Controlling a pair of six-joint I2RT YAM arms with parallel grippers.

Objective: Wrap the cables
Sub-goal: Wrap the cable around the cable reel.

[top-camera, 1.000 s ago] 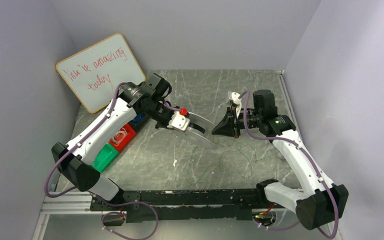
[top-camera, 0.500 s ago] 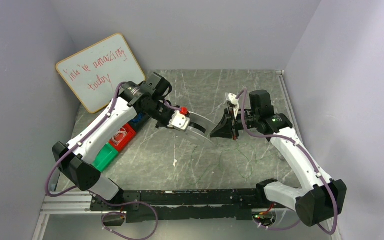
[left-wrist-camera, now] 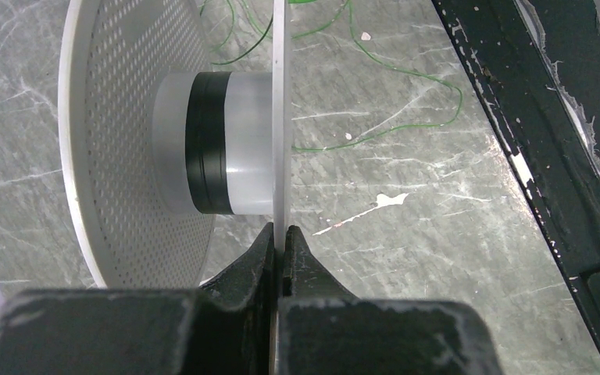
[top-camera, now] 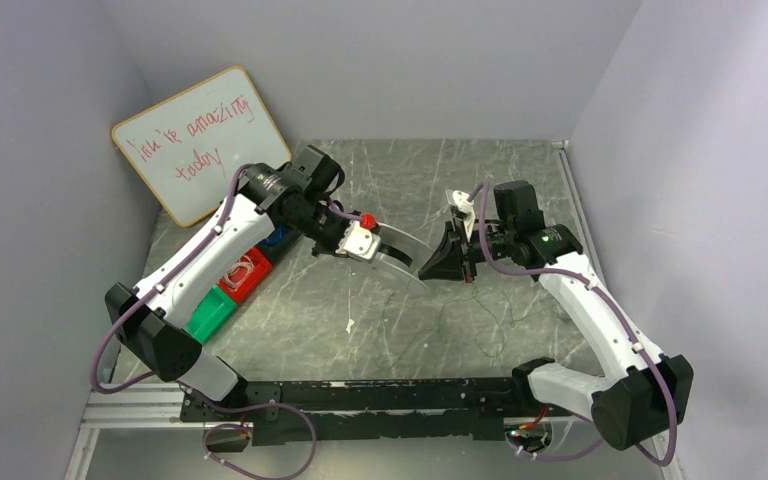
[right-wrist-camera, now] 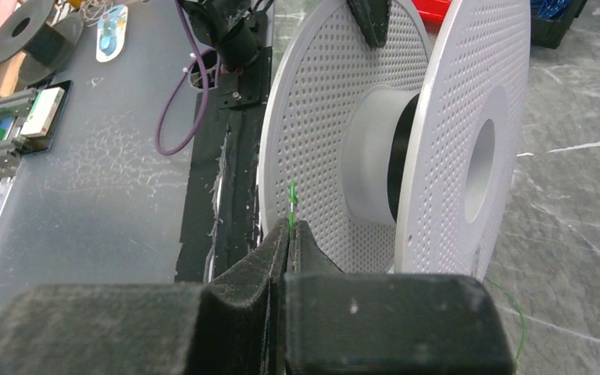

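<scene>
Overhead view: the right gripper [top-camera: 438, 264] is shifting leftward and slightly downward compared with one second ago. This is narrowing its gap to the spool [top-camera: 400, 265], which the left gripper [top-camera: 372, 246] is holding. The left arm is remaining in place. Loose strands of the cable [top-camera: 480, 322] are lying on the table [top-camera: 410, 170] in front of the spool, mostly nearer the right arm.

Left wrist view: the jaws of the left gripper [left-wrist-camera: 283, 238] are clamping the rim of one spool flange, keeping the spool on edge. The hub [left-wrist-camera: 211, 144] is showing a dark band and no green turns. Green loops of cable [left-wrist-camera: 391, 101] are resting on the table beyond the spool.

Right wrist view: the jaws of the right gripper [right-wrist-camera: 289, 234] are closed and pinching the cable, with a short green tip [right-wrist-camera: 291, 205] standing above the fingertips. The tip is sitting just in front of the perforated flange of the spool [right-wrist-camera: 437, 117].

Assessment: the approach is likely bringing the free end to the spool for anchoring. Winding does not appear to have started, since nearly all the cable is lying slack on the table.
</scene>
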